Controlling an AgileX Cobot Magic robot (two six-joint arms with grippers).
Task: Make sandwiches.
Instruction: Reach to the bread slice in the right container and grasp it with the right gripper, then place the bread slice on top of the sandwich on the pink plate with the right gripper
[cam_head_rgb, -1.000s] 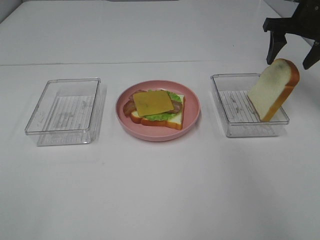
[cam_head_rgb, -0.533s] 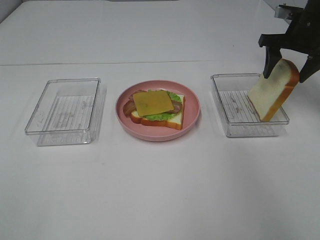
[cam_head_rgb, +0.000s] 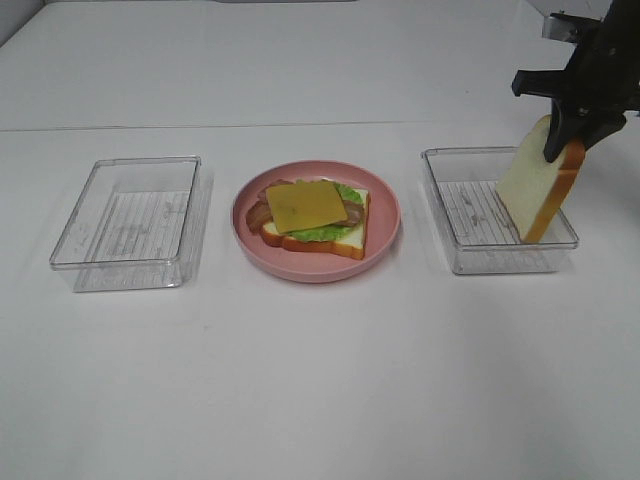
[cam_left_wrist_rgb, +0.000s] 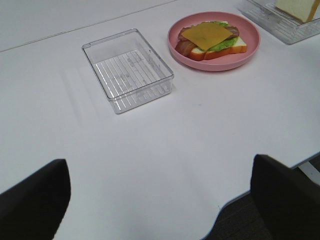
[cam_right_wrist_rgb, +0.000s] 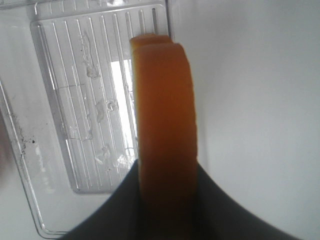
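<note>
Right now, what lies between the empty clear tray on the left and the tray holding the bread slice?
In the exterior high view, the pink plate lies between the empty tray and the right tray, carrying an open sandwich topped with cheese.

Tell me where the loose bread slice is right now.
In the exterior high view the bread slice stands tilted at the right edge of the right clear container, right of the pink plate, with the right gripper closed on its top crust.

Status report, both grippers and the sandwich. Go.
Right gripper shut on bread slice leaning in right clear tray. Left gripper open, empty. Open-faced sandwich on pink plate, cheese topmost. Nothing blocking.
</note>
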